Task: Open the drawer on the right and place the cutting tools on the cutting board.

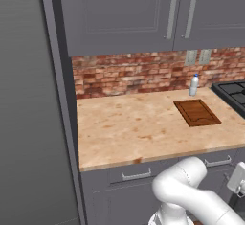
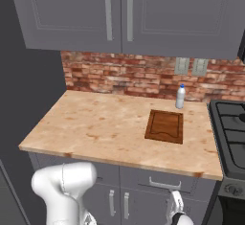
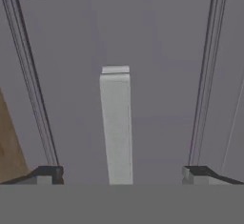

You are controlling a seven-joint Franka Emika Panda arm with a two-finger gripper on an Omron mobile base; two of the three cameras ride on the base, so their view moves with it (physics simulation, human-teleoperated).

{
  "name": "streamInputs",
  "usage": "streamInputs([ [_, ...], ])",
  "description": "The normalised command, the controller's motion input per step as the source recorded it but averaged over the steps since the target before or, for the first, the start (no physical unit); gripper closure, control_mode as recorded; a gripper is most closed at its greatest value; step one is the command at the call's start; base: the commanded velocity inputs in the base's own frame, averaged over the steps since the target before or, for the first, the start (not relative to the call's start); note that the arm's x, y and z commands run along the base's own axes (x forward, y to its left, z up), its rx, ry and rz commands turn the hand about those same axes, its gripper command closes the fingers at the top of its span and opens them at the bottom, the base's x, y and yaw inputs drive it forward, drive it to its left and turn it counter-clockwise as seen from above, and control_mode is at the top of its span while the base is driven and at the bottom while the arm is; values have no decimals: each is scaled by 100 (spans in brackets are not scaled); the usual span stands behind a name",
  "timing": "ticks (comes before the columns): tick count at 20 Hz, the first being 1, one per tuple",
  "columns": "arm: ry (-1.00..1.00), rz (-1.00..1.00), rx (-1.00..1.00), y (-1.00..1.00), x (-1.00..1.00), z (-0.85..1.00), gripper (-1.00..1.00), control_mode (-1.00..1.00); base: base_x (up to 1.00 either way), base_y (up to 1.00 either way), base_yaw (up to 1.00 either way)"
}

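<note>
Nothing is done yet: the wide matte grey drawer point(image 2: 165, 180) is closed, the dark reddish-brown wooden cutting board point(image 2: 165, 126) is bare, and the gripper point(image 3: 121, 173) has its fingers spread, grasping nothing.

A silver bar handle point(image 3: 116, 127) stands between the wide-spread claw point(image 3: 122, 173) tips, unobstructed.

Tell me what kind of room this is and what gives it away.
A home kitchen, most likely. A wooden countertop runs below grey wall cabinets and a brick backsplash, with a gas stove beside it and a cutting board laid out.
</note>
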Motion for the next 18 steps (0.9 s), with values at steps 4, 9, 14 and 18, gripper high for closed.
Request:
streamInputs([
  [4,0,0,-1,0,34,-27,-100,-100,0,0,0],
  [9,0,0,0,0,44,-11,-100,-100,0,0,0],
  [14,0,0,0,0,45,-10,-100,-100,0,0,0],
  [18,0,0,0,0,37,-21,-100,-100,0,0,0],
])
